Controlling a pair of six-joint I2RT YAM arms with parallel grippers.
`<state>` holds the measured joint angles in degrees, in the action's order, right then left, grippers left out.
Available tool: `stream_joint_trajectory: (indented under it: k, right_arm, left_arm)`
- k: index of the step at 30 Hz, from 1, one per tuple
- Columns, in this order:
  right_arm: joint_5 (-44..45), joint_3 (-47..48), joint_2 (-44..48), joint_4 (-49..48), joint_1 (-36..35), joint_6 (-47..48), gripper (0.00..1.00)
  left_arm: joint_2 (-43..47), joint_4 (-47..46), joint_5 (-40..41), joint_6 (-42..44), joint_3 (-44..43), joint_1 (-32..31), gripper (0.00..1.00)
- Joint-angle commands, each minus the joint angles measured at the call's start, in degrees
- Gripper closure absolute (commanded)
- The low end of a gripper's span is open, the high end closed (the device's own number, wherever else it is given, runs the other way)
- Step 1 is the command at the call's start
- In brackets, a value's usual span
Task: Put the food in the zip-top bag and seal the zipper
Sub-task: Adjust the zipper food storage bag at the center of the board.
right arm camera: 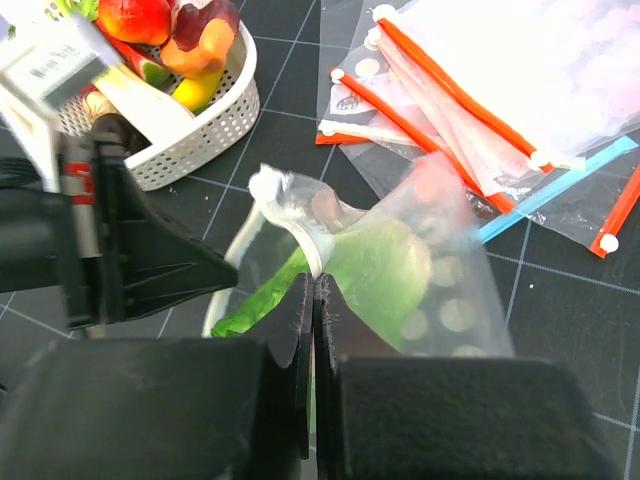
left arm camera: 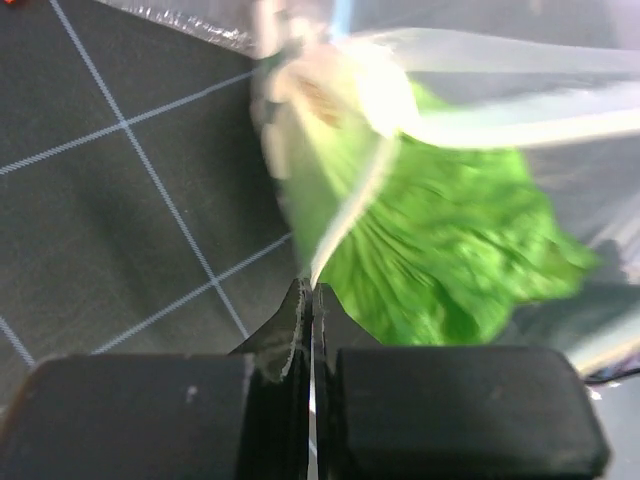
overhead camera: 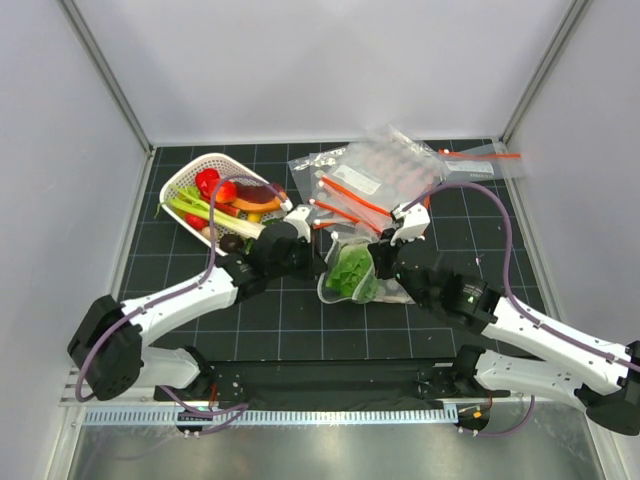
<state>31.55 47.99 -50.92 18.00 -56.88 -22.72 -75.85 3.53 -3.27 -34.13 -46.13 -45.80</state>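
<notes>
The polka-dot zip-top bag (overhead camera: 350, 268) lies mid-table with the green lettuce head (overhead camera: 352, 272) inside it. The lettuce fills the centre-right of the left wrist view (left arm camera: 440, 250) and shows through the dotted plastic in the right wrist view (right arm camera: 385, 265). A small orange-red piece (right arm camera: 432, 182) shows blurred through the bag. My left gripper (left arm camera: 311, 290) is shut on the bag's pale zipper edge (left arm camera: 345, 210) from the left. My right gripper (right arm camera: 315, 278) is shut on the zipper strip (right arm camera: 300, 225) from the right. Both grippers hold the bag's mouth between them (overhead camera: 330, 250).
A white basket (overhead camera: 190, 180) at the back left holds toy produce, including a red pepper (overhead camera: 212, 186) and green onions (overhead camera: 200, 208). Clear bags with red-orange strips (overhead camera: 380, 180) lie piled behind the polka-dot bag. The left gripper's body (right arm camera: 130, 260) stands close on the right wrist view's left.
</notes>
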Motion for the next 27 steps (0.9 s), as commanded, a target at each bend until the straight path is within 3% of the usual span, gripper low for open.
stream_joint_trajectory:
  k: [1, 12, 21, 27]
  right_arm:
    - [2.20, 1.40, -0.94, -4.03, 0.10, -0.39, 0.99]
    - [5.62, 3.60, -3.05, -0.42, 0.02, -1.01, 0.99]
    - [9.41, 0.80, 4.15, -2.35, 0.02, 0.83, 0.99]
    - [6.42, 0.27, 5.21, -4.02, 0.02, 1.45, 0.99]
  left_arm:
    - [5.36, 1.90, -1.12, -1.20, -6.15, -0.25, 1.00]
    - [3.52, 10.00, -9.74, -6.56, -24.18, -0.25, 1.00]
    - [1.68, 13.26, -6.23, -2.87, -23.31, 0.71, 1.00]
    - [1.15, 9.93, -9.82, -4.62, -20.41, 1.15, 1.00]
